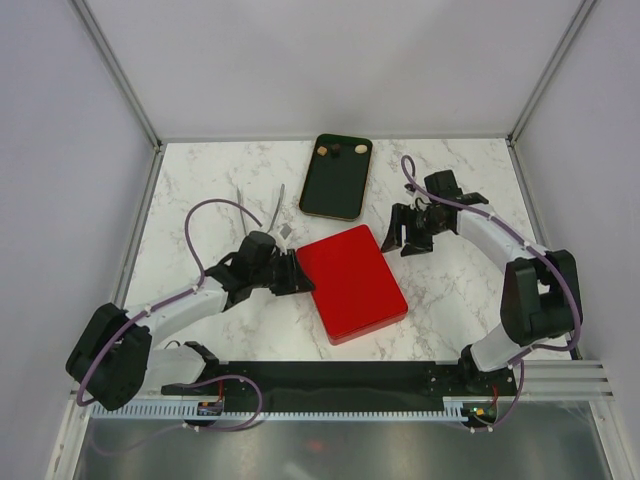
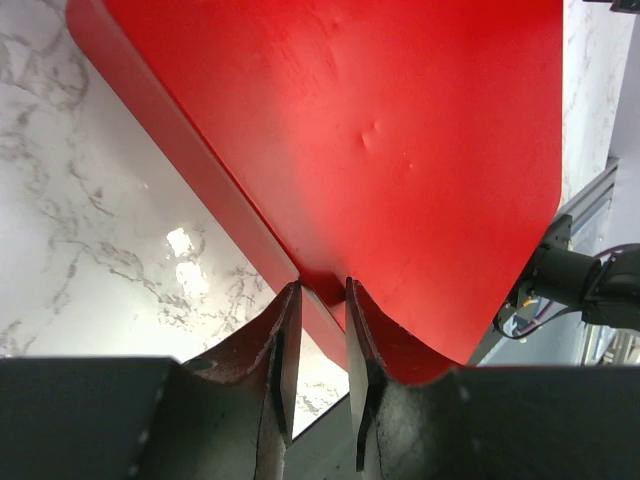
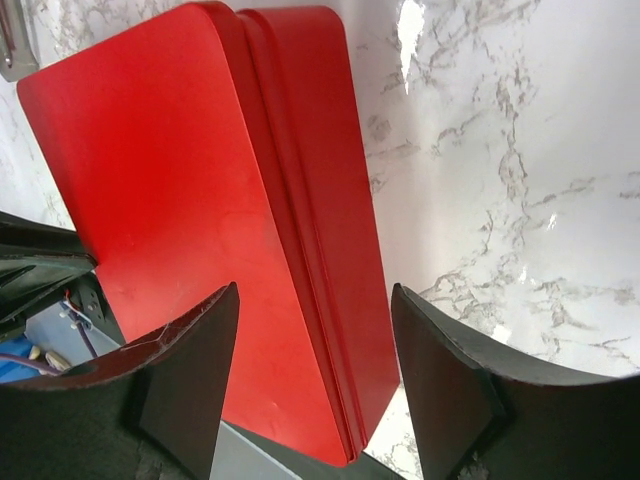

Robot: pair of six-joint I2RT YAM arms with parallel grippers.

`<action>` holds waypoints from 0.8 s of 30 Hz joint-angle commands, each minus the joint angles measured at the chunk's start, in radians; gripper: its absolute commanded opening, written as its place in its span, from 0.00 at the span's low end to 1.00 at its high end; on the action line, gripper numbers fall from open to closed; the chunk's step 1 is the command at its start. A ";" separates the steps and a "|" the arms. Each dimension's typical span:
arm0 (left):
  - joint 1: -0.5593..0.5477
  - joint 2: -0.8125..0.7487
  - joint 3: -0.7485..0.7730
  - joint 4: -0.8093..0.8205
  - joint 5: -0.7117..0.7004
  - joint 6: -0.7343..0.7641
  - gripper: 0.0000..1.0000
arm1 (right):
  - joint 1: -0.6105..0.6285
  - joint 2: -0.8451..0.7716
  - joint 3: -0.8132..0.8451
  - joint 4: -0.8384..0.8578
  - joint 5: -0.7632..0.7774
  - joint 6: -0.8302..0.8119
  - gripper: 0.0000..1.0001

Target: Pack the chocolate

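The left arm is stretching low across to the red box (image 1: 352, 283), the left gripper (image 2: 320, 295) straddling its left rim with jaws narrowed to a slit; whether they are pinching it is unclear. The right arm is arching with its elbow raised, the right gripper (image 3: 315, 290) hovering just off the box's far right corner, jaws spread wide, holding nothing.

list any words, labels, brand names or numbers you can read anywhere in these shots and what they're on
No text can be read in any view.
red box: plain lid, no print or logo.
dark tray: no marking.
chocolates: too small to show any stamp.
small parts on the rail at the arms' bases: too small to tell whether they carry lettering.
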 commanded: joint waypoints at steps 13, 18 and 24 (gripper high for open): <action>-0.046 -0.053 0.099 -0.118 -0.058 0.039 0.46 | 0.003 -0.081 -0.054 0.019 0.062 0.059 0.70; -0.004 -0.030 0.268 -0.236 -0.153 0.180 0.51 | 0.003 -0.132 -0.050 -0.018 0.198 0.180 0.70; 0.081 0.132 0.453 -0.246 -0.063 0.299 0.51 | 0.003 -0.285 -0.109 -0.038 0.317 0.431 0.74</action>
